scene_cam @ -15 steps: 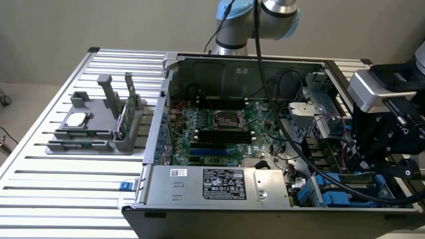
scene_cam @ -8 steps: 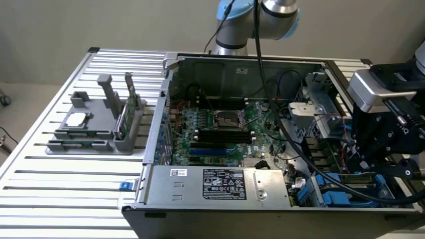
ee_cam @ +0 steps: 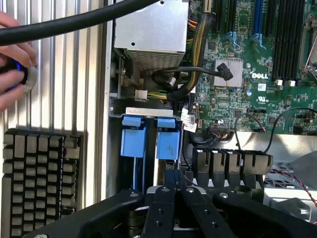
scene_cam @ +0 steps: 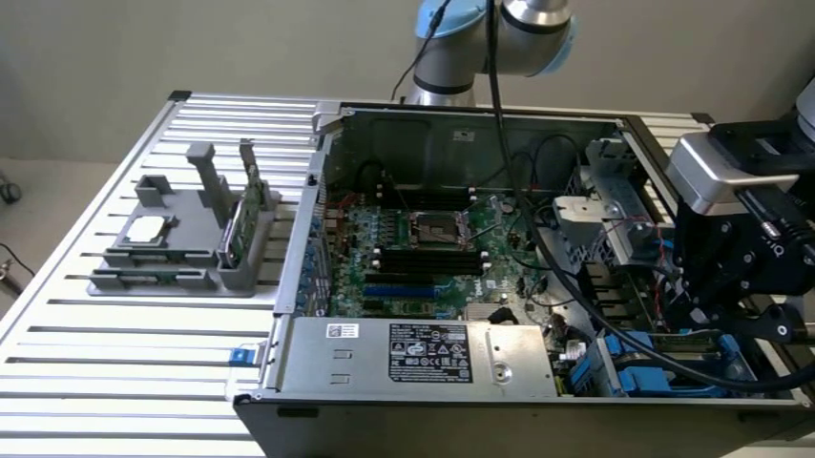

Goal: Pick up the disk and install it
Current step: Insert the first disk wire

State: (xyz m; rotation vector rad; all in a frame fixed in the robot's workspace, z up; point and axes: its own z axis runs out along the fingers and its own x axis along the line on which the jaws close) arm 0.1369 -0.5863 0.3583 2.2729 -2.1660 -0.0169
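The open computer case (scene_cam: 305, 239) lies on a slatted metal table. At its drive bay, two blue plastic carriers stand side by side in their slots. The one nearest my fingertips I take for the disk (ee_cam: 168, 143) (scene_cam: 647, 370); its metal body is hidden inside the bay. The second carrier (ee_cam: 133, 139) sits right beside it. My gripper (ee_cam: 174, 177) (scene_cam: 704, 322) hangs over this bay with its black fingers (ee_cam: 159, 208) brought together. Their tips meet above the disk carrier's end. They do not pinch it.
A person's hand (ee_cam: 12, 59) rests on a round button at the table edge, beside a black keyboard (ee_cam: 42, 178). Thick black cable (ee_cam: 74, 22) crosses above the power supply (scene_cam: 421, 351). A grey fixture (scene_cam: 191, 239) holding a chip and a green card stands at the exterior view's left.
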